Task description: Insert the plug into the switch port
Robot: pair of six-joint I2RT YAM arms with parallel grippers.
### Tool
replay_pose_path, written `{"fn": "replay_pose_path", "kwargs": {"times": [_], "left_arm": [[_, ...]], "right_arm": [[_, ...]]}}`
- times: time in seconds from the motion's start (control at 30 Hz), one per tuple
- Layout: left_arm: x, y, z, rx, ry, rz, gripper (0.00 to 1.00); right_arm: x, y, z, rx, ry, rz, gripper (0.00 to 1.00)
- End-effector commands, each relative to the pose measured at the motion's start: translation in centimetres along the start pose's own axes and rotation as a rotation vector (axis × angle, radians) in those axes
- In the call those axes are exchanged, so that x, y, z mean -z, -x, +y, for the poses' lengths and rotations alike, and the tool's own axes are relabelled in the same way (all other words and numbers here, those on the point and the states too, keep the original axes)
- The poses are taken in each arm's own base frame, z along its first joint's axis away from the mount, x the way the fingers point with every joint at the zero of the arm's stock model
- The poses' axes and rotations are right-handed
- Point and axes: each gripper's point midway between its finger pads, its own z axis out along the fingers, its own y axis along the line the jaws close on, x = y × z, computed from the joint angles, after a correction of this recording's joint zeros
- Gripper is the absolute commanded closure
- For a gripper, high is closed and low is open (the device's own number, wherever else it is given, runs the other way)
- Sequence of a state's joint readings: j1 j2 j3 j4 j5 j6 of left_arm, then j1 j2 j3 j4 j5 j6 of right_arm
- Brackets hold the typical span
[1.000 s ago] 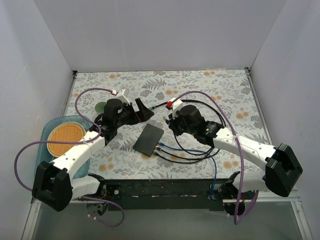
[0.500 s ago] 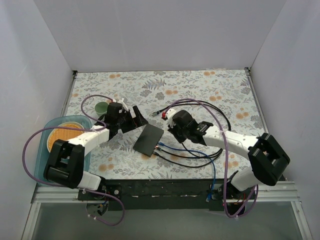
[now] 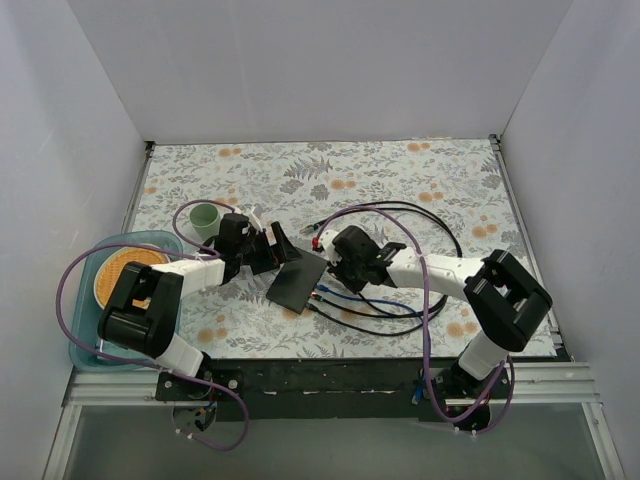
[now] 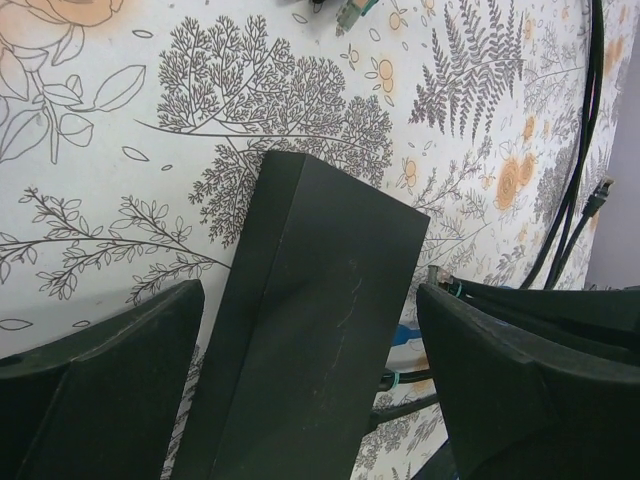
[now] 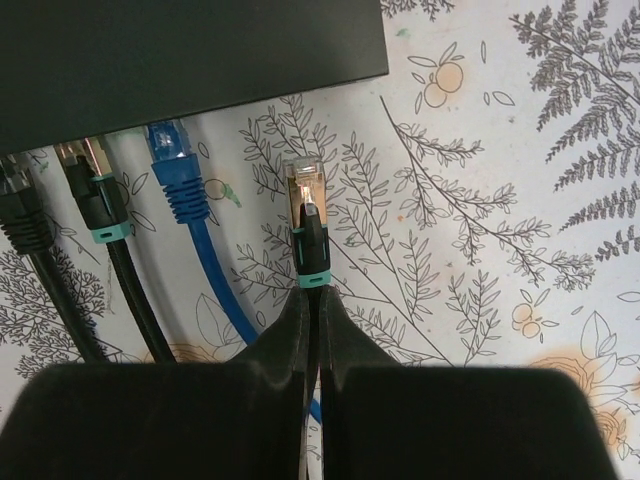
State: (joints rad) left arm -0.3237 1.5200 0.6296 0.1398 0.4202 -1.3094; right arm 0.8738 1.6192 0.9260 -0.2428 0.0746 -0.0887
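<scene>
The dark grey switch box [image 3: 297,279] lies flat on the flowered table. My left gripper [image 3: 275,246] is open at its far end; in the left wrist view the gripper [image 4: 308,292] straddles the box [image 4: 310,330], with a gap at each finger. My right gripper [image 3: 335,263] is shut on the black cable just behind the plug [image 5: 305,215], which has a metal tip and a teal band. In the right wrist view the gripper [image 5: 311,296] points the plug at the box's port edge [image 5: 200,60], a short gap away. It sits right of a plugged-in blue plug [image 5: 172,160].
Two black plugs [image 5: 90,190] also sit in the port edge, left of the blue one. Black and blue cables loop right of the box [image 3: 400,305]. A loose metal-tipped plug [image 3: 315,229] lies behind it. A green cup [image 3: 205,217] and a teal tray [image 3: 95,255] stand at the left.
Both arms have drawn in toward the box. The left gripper has come down astride its far end. The right gripper has carried the plug down, close to the port edge.
</scene>
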Motion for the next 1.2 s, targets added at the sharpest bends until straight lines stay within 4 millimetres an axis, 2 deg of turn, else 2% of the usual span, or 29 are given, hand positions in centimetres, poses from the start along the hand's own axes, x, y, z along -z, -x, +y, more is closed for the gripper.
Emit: {"fn": "replay_pose_path", "kwargs": {"times": [0.0,0.37,1.17], "left_arm": [[-0.2,-0.1,-0.8,-0.01,-0.048,0.016,0.13],[0.0,-0.2,-1.3,-0.022,-0.076,0.025,0.17],[-0.5,-0.7,-1.4,-0.016,-0.096,0.055,0.2]], "right_arm": [[0.0,1.4,0.4,0.037,0.013,0.0,0.99],[-1.6,1.0,0.5,0.063,0.002,0.087,0.99],[-1.5,3.3,1.8,0.101,-0.008,0.021,0.99]]}}
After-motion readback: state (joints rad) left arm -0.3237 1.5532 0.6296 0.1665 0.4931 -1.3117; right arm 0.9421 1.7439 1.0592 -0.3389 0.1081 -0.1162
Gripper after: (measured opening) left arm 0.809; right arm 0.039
